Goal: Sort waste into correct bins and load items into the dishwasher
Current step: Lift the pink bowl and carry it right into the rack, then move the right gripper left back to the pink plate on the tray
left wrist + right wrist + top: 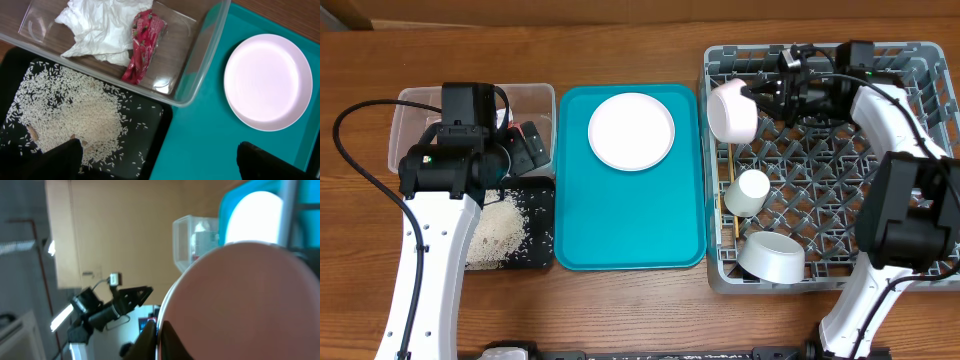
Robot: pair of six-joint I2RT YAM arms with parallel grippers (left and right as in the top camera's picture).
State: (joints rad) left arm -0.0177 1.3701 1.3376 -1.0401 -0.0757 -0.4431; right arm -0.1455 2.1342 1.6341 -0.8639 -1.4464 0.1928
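1. Clamping the rim of a pink bowl (733, 110), the right gripper (757, 95) has its fingers (175, 345) closed on that rim, one on each side.
2. The pink bowl hangs tipped on its side over the far-left corner of the dish rack (815, 283), which stands at the right edge of the table (620, 310). Which way its opening faces cannot be told.
3. The left gripper (159, 152) has its fingers (67, 157) spread wide apart. They hold nothing and touch nothing, and they sit above the line where the black tray (155, 125) meets the teal tray (200, 140).
4. The red wrapper (142, 47) lies in the clear tub (200, 70) near the far-left corner of the table, touching the white napkin (100, 30). Its long axis runs roughly from far edge to near edge, slightly slanted.
5. The rice (75, 120) is spread in the black tray, just on the near side of the tub.
6. The plate (631, 131) lies flat on the teal tray at mid-table.
7. The chopsticks (727, 215) lie along the rack's left wall, long axis far to near. The cup (748, 190) lies tilted just beside them, and the white bowl (772, 258) sits in the rack's near-left corner.
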